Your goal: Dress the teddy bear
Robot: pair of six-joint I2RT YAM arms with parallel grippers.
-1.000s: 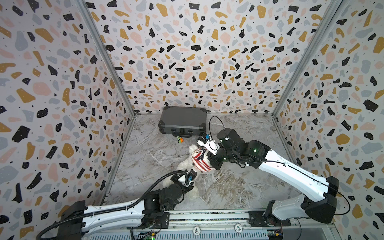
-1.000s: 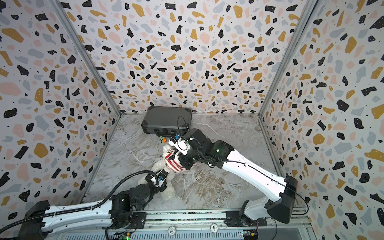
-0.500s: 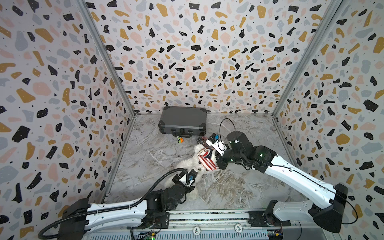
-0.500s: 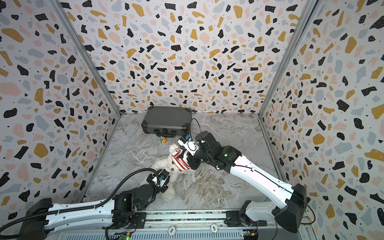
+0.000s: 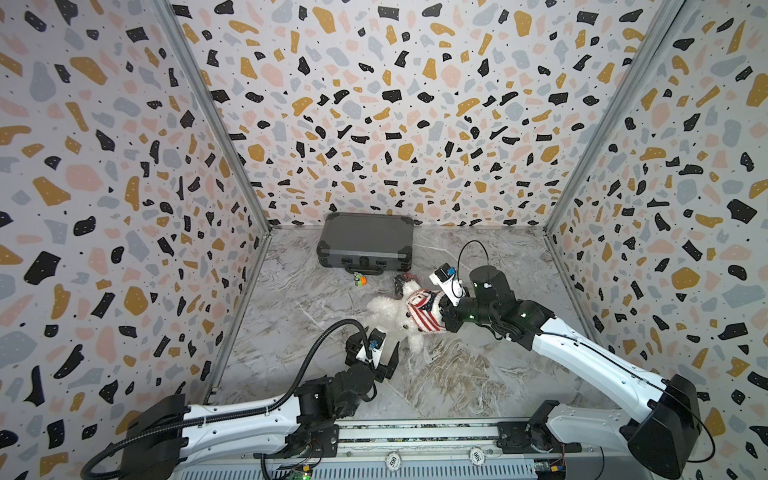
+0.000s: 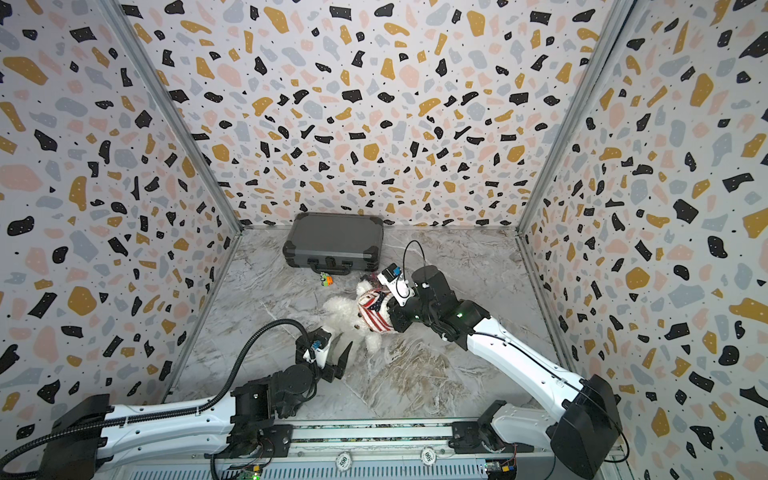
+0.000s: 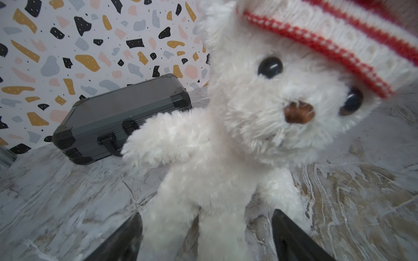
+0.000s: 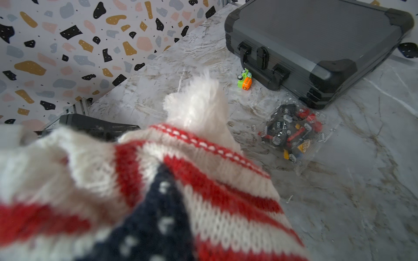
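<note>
Pinching one striped sweater point(image 5: 424, 309) over the head of one teddy bear point(image 5: 386, 309), the right gripper point(image 5: 444, 318) is closed; the left gripper point(image 7: 206, 213) gapes, two fingers point(image 7: 126, 237) flanking its legs; one case point(image 5: 365, 239) behind.

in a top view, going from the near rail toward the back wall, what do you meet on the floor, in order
left gripper → teddy bear → small green and orange toy → grey case

white arm links point(image 5: 232, 419), black joints point(image 5: 660, 419), ribbed black cable point(image 5: 320, 344), black fingers point(image 5: 394, 357)
</note>
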